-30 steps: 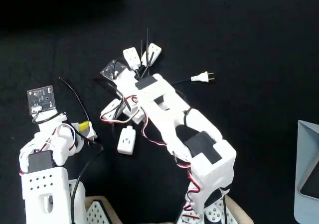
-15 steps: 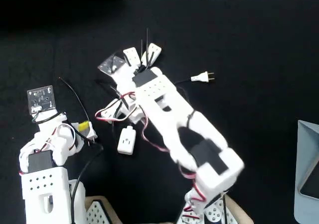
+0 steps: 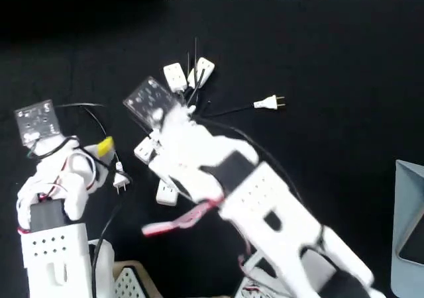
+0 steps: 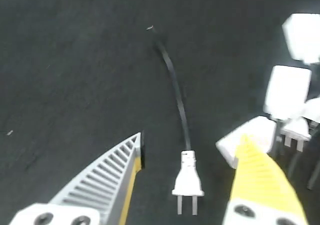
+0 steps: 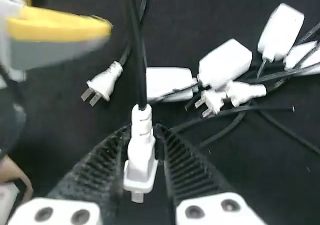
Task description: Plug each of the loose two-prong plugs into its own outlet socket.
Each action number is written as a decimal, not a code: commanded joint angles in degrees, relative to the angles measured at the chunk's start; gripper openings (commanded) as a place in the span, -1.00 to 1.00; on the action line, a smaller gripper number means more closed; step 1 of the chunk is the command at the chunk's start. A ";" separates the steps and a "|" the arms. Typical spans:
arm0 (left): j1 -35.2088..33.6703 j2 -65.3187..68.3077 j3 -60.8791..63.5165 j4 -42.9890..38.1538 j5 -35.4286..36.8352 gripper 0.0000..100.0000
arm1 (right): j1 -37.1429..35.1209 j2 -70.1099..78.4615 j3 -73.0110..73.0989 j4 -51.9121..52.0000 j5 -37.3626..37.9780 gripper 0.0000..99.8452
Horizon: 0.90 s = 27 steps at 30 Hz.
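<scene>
Black table (image 3: 344, 59); the right arm (image 3: 265, 208) slants across its middle, with the right gripper (image 5: 141, 135) clenched on a white plug (image 5: 140, 155) with a black cord, near a huddle of white outlet sockets (image 5: 222, 62). Left gripper (image 4: 192, 140) spread wide, grasping nothing; a second plug (image 4: 188, 181) lies on the table between its fingers. Third plug (image 3: 266, 102) lies apart, to the right of the sockets.

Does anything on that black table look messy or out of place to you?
Yes. The white sockets and black cords lie in a crossed tangle mid-table, sockets pointing every way. A lone plug lies off to one side. The right claw grips a second plug; the left claw hangs open over a third plug.
</scene>
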 commanded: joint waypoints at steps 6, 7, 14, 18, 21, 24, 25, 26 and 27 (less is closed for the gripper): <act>12.09 -0.62 -8.48 -0.79 0.79 -0.41 | -5.01 -16.57 14.73 -12.66 -0.35 -0.98; 13.05 -0.62 -9.19 -0.44 0.79 -0.41 | -4.92 -16.66 15.16 -12.84 -0.35 -0.98; 19.74 -0.62 -16.31 7.21 0.35 -0.41 | -4.57 -15.16 15.78 -12.48 -0.35 -0.98; 20.44 -0.70 -17.45 8.44 0.35 -0.41 | -3.87 -14.55 15.78 -12.48 -0.44 -0.98; 21.49 -3.16 -17.10 8.53 0.26 -0.41 | -1.58 -13.67 15.78 -12.92 -1.67 -0.98; 23.43 -8.62 -16.13 9.41 0.26 -0.41 | -0.35 -12.35 15.69 -12.92 -3.16 -0.98; 24.04 -10.73 -15.96 10.02 0.18 -0.41 | -0.35 -11.91 15.69 -12.92 -3.25 -0.98; 24.13 -12.40 -15.43 10.11 0.00 -0.40 | -0.35 -11.38 15.69 -13.01 -3.25 -0.98; 23.96 -13.98 -14.81 10.20 -0.79 -0.40 | -0.35 -10.86 15.69 -13.45 -3.25 -0.98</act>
